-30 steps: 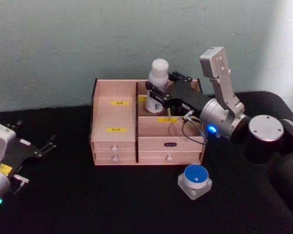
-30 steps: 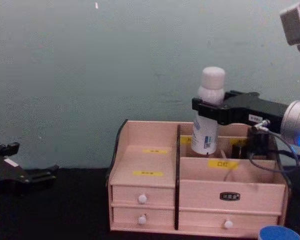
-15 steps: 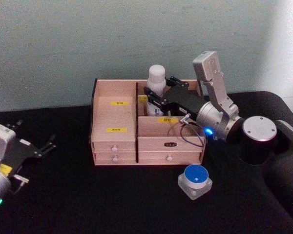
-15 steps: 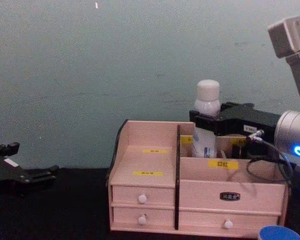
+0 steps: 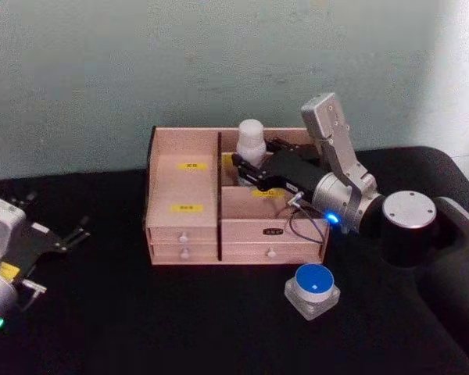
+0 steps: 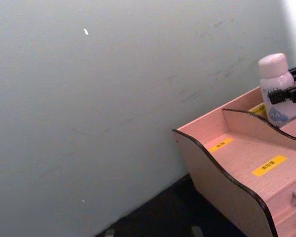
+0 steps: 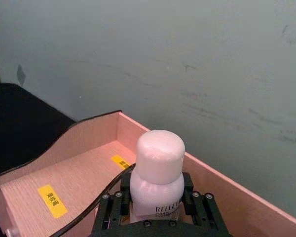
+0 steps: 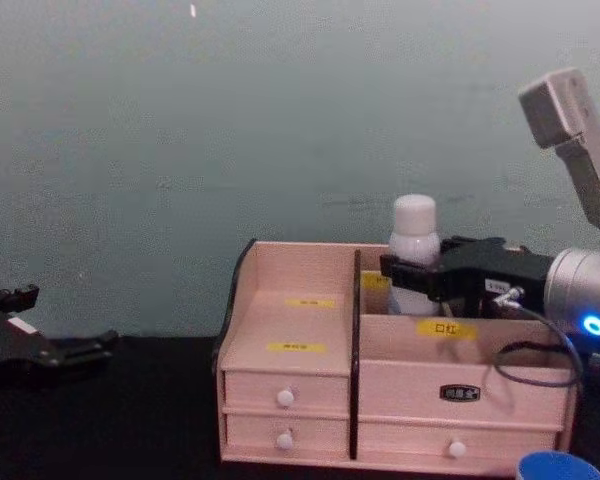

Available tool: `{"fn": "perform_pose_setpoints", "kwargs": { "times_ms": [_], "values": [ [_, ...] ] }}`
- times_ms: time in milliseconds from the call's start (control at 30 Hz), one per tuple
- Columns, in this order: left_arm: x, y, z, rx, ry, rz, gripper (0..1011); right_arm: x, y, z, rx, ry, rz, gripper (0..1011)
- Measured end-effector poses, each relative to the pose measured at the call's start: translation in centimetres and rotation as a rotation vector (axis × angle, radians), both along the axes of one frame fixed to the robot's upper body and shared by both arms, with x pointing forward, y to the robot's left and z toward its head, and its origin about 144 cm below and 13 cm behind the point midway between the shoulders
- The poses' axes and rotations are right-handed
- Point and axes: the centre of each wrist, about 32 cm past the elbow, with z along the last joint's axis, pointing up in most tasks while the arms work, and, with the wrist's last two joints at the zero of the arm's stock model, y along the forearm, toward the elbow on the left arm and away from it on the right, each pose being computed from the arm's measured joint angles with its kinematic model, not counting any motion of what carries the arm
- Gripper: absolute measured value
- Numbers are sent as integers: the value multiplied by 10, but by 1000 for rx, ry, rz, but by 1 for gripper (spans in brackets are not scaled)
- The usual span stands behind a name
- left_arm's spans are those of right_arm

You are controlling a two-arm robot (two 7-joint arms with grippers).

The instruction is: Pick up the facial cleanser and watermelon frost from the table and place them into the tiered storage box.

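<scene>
Tiered storage box [image 5: 184, 183]: pale pinkish wood with dark-edged side panels and a dark-edged centre divider. It has stepped tiers, yellow labels and three small white-knobbed drawers at the front. It stands on the black desk [image 5: 180, 328] against the greenish wall.
Rear compartment, right of the divider: the facial cleanser [image 5: 251, 141] stands upright in it. Its lower half is sunk behind the labelled wall, and I cannot tell whether its base touches the floor.
Left tiers: bare flat wood, labels only.
Watermelon frost [image 5: 313, 287]: on the desk in front of the box's right corner, apart from it. It is a squat clear jar with a round blue lid.
My right end effector [image 5: 246, 162]: reaching over the box from the right, forearm roughly level. Its black fingers [image 7: 111, 207] are pinching the cleanser's body just under the shoulder.
My left end effector [image 5: 55, 217]: parked low at the desk's left edge, well apart from the box, fingers spread.
Cleanser [image 8: 414, 225]: a smooth white cylinder with a rounded cap and a narrower neck. Dark lettering shows between the fingers in the right wrist view.
</scene>
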Motion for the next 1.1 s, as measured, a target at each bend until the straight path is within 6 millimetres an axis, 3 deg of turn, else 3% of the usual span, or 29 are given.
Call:
{"fn": "perform_pose_setpoints", "kwargs": {
  "times_ms": [967,1100],
  "values": [
    [0,0,0,0,0,0,1001,0,0,-2,-1,17,-8,589],
    [0,0,0,0,0,0,1001,0,0,-2,-1,17,-8,643]
  ]
}}
